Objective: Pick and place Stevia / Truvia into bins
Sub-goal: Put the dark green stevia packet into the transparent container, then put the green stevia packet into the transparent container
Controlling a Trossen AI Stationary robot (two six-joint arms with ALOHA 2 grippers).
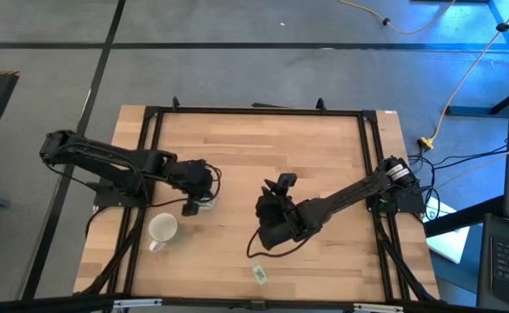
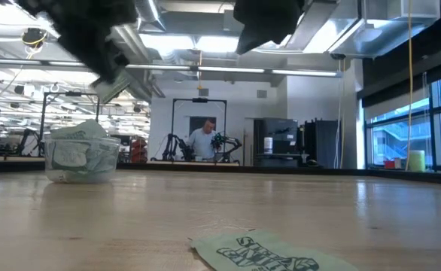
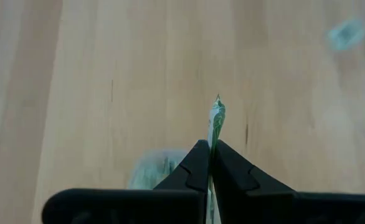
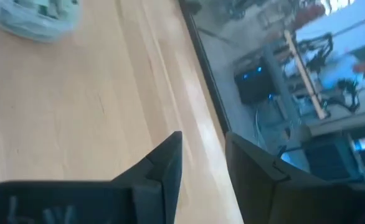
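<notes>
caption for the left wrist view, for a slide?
Left gripper shut on a green-and-white Stevia sachet, held edge-on above the wooden table.

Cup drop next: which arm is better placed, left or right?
Left. The left tool is shut on a sachet and hangs over the clear cup, which already holds sachets. The right tool is open and empty, above mid-table; it suits the loose sachet near the front edge instead.

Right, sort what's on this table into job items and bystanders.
Job:
held sachet, pinched in the left gripper over the clear cup
loose sachet at the table's near edge
right gripper, open, empty

Bystanders:
white mug
person in the background
</notes>
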